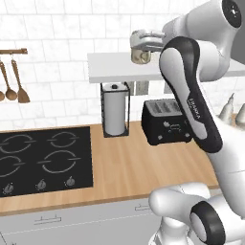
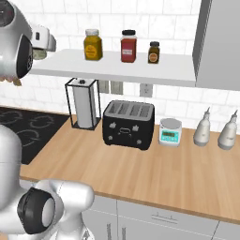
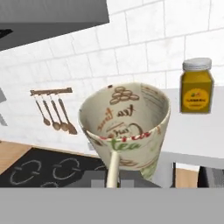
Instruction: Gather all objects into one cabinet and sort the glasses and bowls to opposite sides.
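My gripper (image 1: pixel 145 44) is shut on the beige mug (image 1: pixel 140 56), a cup with brown and green lettering. It holds the mug at the left end of the pale-grey cabinet ledge (image 1: pixel 112 67), low over the ledge's top. Whether the mug touches the ledge I cannot tell. In the hand view the mug (image 3: pixel 127 124) opens toward the camera and its handle (image 3: pixel 113 168) runs down into the gripper (image 3: pixel 113 178). From the right base view, the mug (image 2: pixel 40 54) peeks out behind the arm at the ledge's (image 2: pixel 140 70) left end.
A yellow jar (image 2: pixel 93 45), a red jar (image 2: pixel 128 46) and a small dark jar (image 2: pixel 153 52) stand on the ledge right of the mug. Below are a black toaster (image 2: pixel 129 124), a paper-towel holder (image 1: pixel 115 109), the cooktop (image 1: pixel 43 160), hanging utensils (image 1: pixel 12 81), a small scale (image 2: pixel 169 131) and two bottles (image 2: pixel 204 127).
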{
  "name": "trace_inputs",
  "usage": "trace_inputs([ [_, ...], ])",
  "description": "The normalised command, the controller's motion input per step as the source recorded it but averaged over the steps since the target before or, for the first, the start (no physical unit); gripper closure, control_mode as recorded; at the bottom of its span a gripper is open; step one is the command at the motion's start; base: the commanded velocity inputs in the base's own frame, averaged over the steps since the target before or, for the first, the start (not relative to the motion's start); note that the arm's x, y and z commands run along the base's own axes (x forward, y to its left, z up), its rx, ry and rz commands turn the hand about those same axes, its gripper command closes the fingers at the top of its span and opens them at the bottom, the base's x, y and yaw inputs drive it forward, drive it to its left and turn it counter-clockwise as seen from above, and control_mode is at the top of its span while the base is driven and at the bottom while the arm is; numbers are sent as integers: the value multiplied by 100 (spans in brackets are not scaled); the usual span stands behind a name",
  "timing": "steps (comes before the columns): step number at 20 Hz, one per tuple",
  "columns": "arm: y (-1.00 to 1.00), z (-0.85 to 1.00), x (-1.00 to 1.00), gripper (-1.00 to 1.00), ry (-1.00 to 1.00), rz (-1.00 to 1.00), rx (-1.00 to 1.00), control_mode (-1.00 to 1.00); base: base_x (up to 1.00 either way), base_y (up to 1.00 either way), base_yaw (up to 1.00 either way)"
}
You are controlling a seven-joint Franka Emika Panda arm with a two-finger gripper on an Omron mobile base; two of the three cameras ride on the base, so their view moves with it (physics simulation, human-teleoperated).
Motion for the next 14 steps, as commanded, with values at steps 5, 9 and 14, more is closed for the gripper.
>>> trace_inputs([
  [5,18,0,-33,100,0,11,-2,100,-45,38,19],
  [9,0,0,0,100,0,0,0,100,-50,83,43],
  [14,0,0,0,100,0,0,0,100,-14,69,45],
])
